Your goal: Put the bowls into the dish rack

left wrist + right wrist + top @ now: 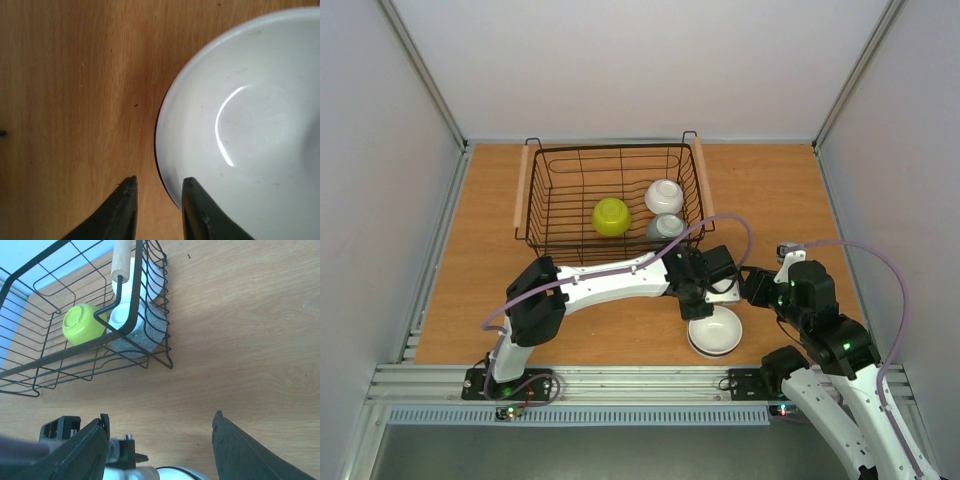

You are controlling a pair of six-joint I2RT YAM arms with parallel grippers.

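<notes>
Bowls in the dish rack number 3: yellow-green bowl, white bowl, grey speckled bowl. The left gripper, jaws narrow, straddles the rim of the near white bowl on the table, possibly pinching it. The right gripper gapes wide, empty.

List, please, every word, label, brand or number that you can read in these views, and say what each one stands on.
None: no view shows readable text.
The dish rack, its wooden handles, the yellow-green bowl, the white bowl and the table carry no print.
The left arm and right arm show no legible label either, only small green lights.
</notes>
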